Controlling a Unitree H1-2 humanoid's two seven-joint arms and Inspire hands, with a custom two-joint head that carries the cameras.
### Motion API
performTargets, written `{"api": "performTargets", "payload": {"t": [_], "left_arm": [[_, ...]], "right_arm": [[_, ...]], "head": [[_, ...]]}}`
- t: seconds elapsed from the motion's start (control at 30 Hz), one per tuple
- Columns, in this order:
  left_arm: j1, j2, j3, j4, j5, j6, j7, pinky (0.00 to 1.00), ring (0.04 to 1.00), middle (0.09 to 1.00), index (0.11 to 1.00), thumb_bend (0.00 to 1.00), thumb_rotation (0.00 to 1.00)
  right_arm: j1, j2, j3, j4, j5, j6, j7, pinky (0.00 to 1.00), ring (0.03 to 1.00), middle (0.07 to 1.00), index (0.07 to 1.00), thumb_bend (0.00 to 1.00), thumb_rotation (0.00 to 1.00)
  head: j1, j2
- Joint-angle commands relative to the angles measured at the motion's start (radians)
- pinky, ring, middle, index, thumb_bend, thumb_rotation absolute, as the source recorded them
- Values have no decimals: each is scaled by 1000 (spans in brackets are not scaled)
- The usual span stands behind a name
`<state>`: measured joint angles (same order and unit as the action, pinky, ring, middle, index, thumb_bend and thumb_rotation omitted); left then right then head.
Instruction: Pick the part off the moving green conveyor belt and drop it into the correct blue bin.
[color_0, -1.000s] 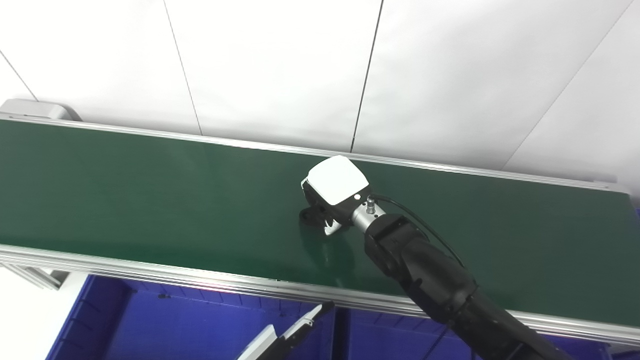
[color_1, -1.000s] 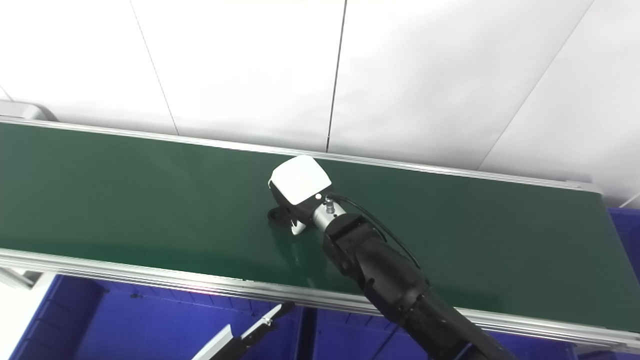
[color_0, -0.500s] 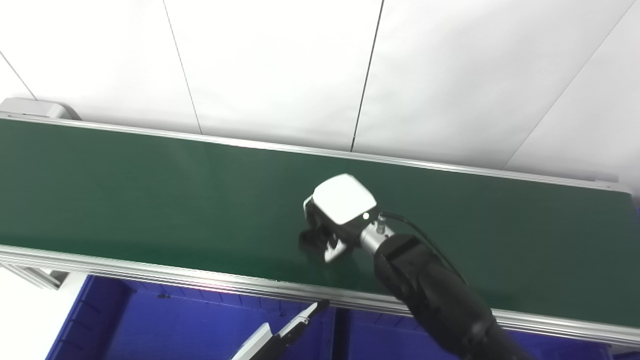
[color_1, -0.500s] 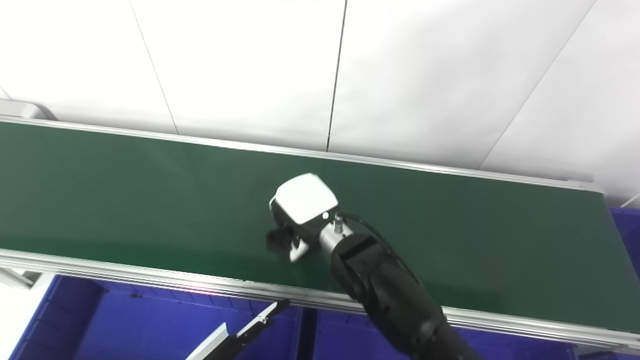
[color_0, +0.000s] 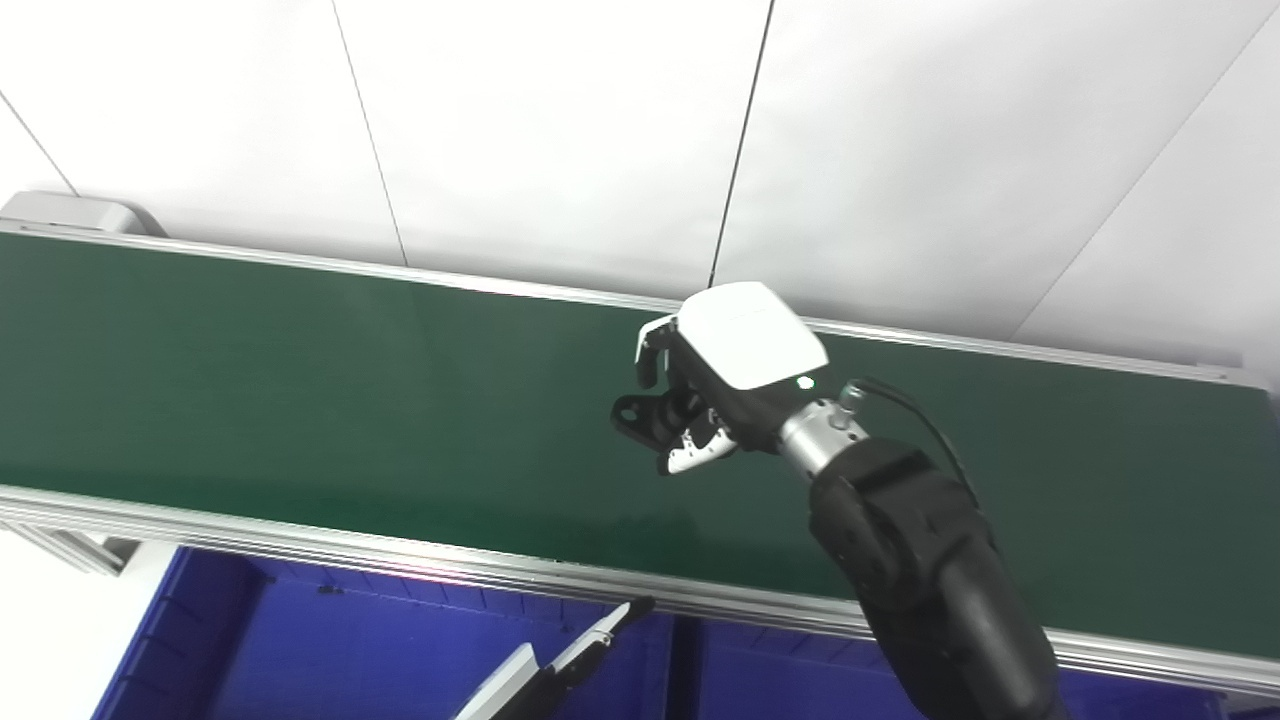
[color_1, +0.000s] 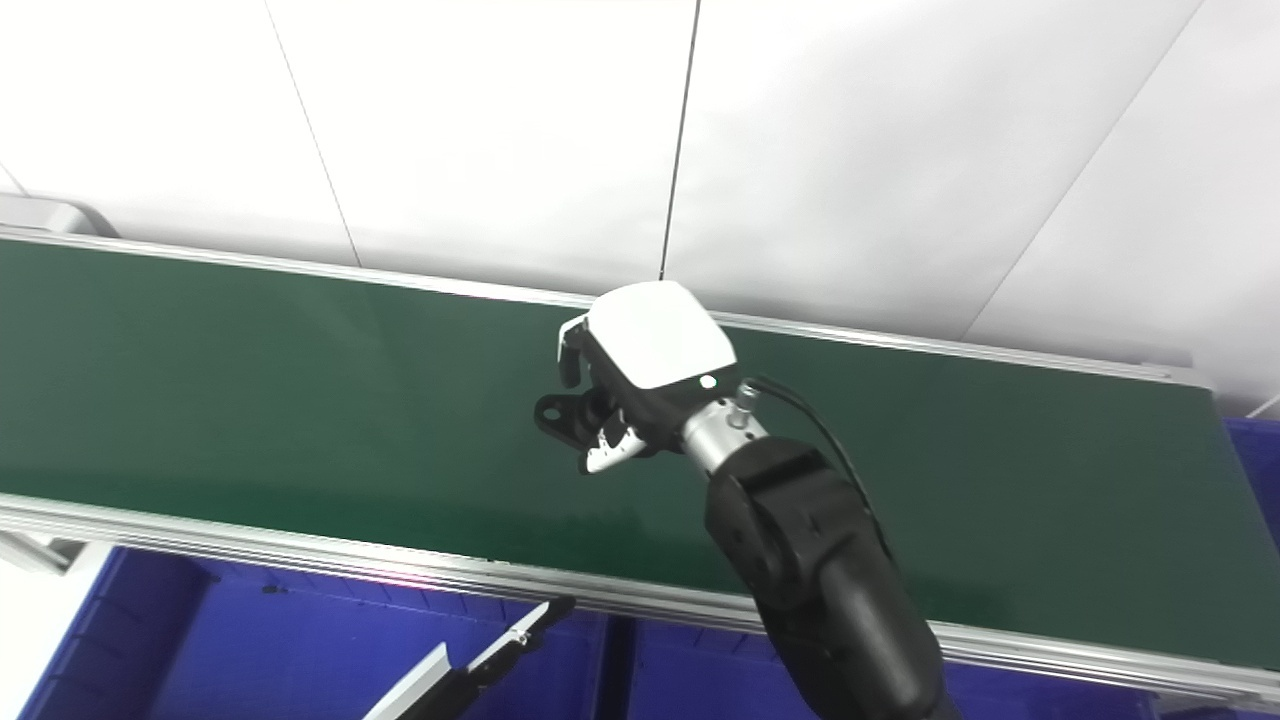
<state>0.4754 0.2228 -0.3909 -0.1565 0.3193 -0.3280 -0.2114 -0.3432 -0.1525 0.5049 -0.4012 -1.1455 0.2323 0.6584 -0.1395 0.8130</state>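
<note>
My right hand (color_0: 725, 375) hangs above the middle of the green conveyor belt (color_0: 250, 380), white back up, fingers curled. It is shut on a small black part (color_0: 642, 418), which sticks out to the left of the fingers and is off the belt; it also shows in the right eye view (color_1: 562, 418). Of my left hand (color_0: 560, 672) only a thin black finger and a white edge show at the bottom, over a blue bin; I cannot tell whether it is open or shut.
Blue bins lie below the belt's near rail (color_0: 400, 560): one at the left (color_0: 320, 640), another to its right (color_0: 760, 680), and a corner of one at the far right (color_1: 1255, 450). A white panelled wall (color_0: 560, 140) stands behind the belt.
My right hand has risen off the belt with the black part in its fingers and moved a little to the right. The left hand has hardly moved.
</note>
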Motion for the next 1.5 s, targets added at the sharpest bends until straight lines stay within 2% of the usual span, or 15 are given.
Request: {"api": "performTargets", "payload": {"t": [0.0, 0.2, 0.4, 0.5, 0.67, 0.8, 1.03, 1.17, 1.27, 1.3, 1.33, 1.37, 1.4, 1.43, 1.47], "left_arm": [[8, 0, -2, -29, -15, -16, 3, 955, 1000, 1000, 1000, 783, 464], [16, 1, -3, -46, -18, -6, 1, 941, 1000, 1000, 1000, 788, 469], [25, 8, 5, -76, -30, 23, -2, 955, 1000, 1000, 1000, 781, 481], [28, 12, 16, -103, -51, 66, -13, 924, 1000, 1000, 1000, 777, 471], [20, 20, 34, -135, -75, 115, -25, 913, 1000, 1000, 1000, 768, 462], [7, 28, 47, -159, -87, 152, -36, 938, 1000, 1000, 1000, 778, 475], [-31, 33, 64, -175, -92, 203, -54, 948, 1000, 1000, 1000, 778, 460], [-37, 38, 73, -186, -95, 220, -59, 936, 1000, 1000, 1000, 803, 494], [-38, 42, 79, -193, -106, 227, -63, 941, 1000, 1000, 1000, 789, 455], [-38, 43, 80, -196, -103, 229, -63, 938, 1000, 1000, 1000, 794, 465], [-37, 45, 80, -199, -108, 234, -65, 937, 1000, 1000, 1000, 796, 468], [-37, 46, 81, -201, -112, 237, -66, 941, 1000, 1000, 1000, 798, 467], [-37, 47, 81, -203, -115, 240, -67, 943, 1000, 1000, 1000, 800, 466], [-37, 48, 82, -205, -116, 242, -68, 949, 1000, 1000, 1000, 803, 465], [-37, 49, 83, -209, -112, 246, -70, 952, 1000, 1000, 1000, 804, 465]], "right_arm": [[13, 6, -33, -93, -4, 16, 15, 169, 233, 467, 487, 529, 0], [148, -23, -94, -227, 16, -13, 46, 159, 226, 470, 483, 531, 0], [367, -43, -140, -349, 25, -16, 67, 171, 247, 472, 483, 531, 0], [505, -41, -164, -371, 40, -33, 9, 134, 199, 470, 483, 532, 0], [706, -34, -187, -335, 67, -70, -131, 166, 217, 470, 485, 531, 0], [805, -45, -177, -263, 55, -116, -248, 194, 224, 469, 484, 532, 0], [848, -41, -149, -94, 46, -123, -372, 175, 246, 470, 485, 532, 0], [805, -30, -133, 6, 52, -98, -397, 276, 339, 422, 512, 524, 0], [761, -11, -123, 44, 21, -36, -326, 268, 355, 463, 498, 524, 0], [753, -10, -118, 46, 6, -21, -298, 308, 411, 441, 525, 517, 1], [729, -12, -103, 48, -47, 5, -214, 322, 430, 434, 534, 514, 1], [713, -13, -94, 48, -85, 21, -153, 580, 636, 639, 670, 505, 269], [694, -12, -81, 43, -143, 35, -73, 741, 766, 768, 755, 498, 443], [682, -12, -73, 38, -184, 45, -18, 864, 858, 849, 832, 530, 639], [671, -12, -62, 30, -229, 42, 36, 916, 898, 883, 863, 543, 732]], "head": [[0, 3], [-9, 16], [-43, 57], [-52, 74], [-78, 105], [-92, 128], [-105, 162], [-118, 178], [-121, 187], [-121, 187], [-122, 192], [-122, 193], [-123, 198], [-123, 198], [-123, 202]]}}
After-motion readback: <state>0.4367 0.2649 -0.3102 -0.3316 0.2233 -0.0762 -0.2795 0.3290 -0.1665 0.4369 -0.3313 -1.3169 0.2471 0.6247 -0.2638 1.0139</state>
